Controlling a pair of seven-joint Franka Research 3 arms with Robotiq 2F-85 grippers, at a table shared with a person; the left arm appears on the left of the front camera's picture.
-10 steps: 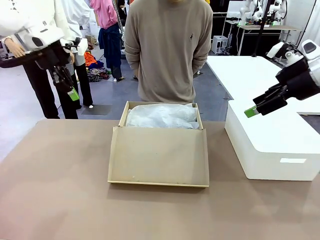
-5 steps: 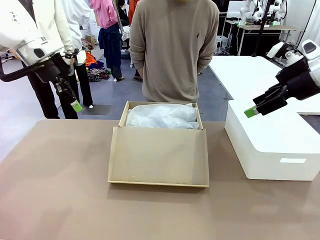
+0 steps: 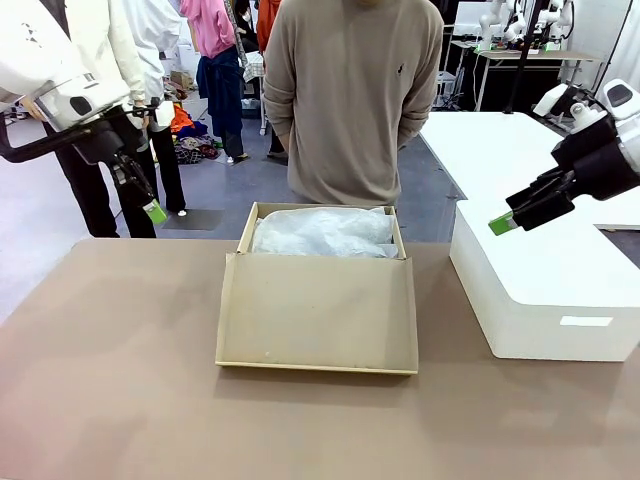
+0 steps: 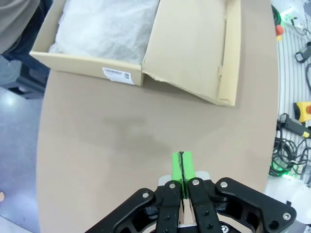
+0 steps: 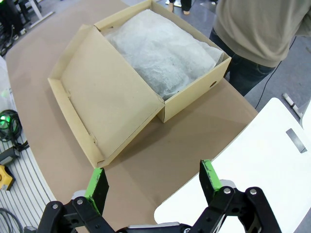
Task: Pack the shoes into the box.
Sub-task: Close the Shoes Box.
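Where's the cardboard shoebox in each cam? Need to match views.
Front view: box at picture centre, lid lying open toward the camera.
Left wrist view: box at upper left, lid at upper right.
Right wrist view: box at upper middle, lid to its left.
Shared landmark: white tissue paper inside the box.

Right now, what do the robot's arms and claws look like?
The left arm and right arm are rounded white shells. The left gripper and right gripper are black, tipped with bright green pads.
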